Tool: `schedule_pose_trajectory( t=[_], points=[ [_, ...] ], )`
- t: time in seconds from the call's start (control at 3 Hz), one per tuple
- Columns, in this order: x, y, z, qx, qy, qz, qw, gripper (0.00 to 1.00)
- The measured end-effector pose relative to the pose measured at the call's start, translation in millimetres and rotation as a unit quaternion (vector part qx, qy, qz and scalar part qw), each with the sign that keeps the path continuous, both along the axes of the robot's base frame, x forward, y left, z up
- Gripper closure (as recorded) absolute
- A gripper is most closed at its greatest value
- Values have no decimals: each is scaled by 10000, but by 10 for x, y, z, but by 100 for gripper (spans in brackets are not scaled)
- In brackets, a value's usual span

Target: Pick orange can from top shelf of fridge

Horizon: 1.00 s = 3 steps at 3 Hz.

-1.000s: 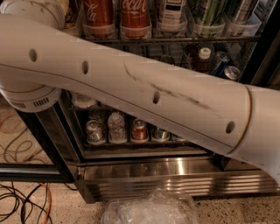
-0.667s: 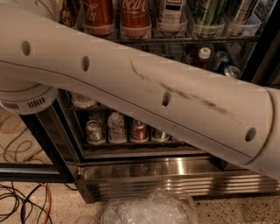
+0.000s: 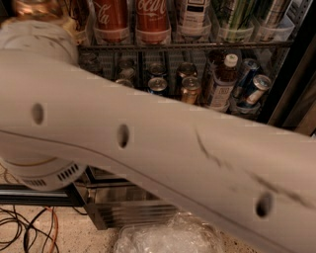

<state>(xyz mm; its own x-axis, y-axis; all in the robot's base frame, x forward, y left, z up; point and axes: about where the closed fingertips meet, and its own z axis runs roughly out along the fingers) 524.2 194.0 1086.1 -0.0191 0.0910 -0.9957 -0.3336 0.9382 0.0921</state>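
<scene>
My white arm [image 3: 163, 148] crosses the whole view from lower right to upper left and hides much of the fridge [image 3: 292, 84]. My gripper is in view but blurred, past the arm's end at the top left. A blurred golden-orange shape [image 3: 30, 7] shows at the top left corner, just above the arm's end; it could be the orange can, but I cannot tell. The top shelf [image 3: 197, 45] carries two red Coca-Cola cans [image 3: 111, 17], a white bottle and green cans.
The rack below holds short copper cans [image 3: 190, 89], blue cans [image 3: 158, 85] and a dark bottle [image 3: 222, 79]. The ribbed steel base [image 3: 131, 213] sits low. Crumpled clear plastic [image 3: 168, 238] and cables [image 3: 27, 232] lie on the floor.
The arm has moved down and come closer, now covering the lower rack of cans. The middle rack now shows above it, and a golden-orange blur has appeared at the top left.
</scene>
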Motion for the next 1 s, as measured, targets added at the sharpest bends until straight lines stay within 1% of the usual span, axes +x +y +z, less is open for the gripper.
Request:
schedule_pose_trajectory(
  t=[0.33, 0.67, 1.0],
  points=[
    [-196, -205, -293, 132, 203, 107, 9996, 100],
    [-362, -667, -821, 102, 262, 276, 9992, 100],
    [-406, -666, -736, 114, 102, 298, 9994, 100]
  ],
)
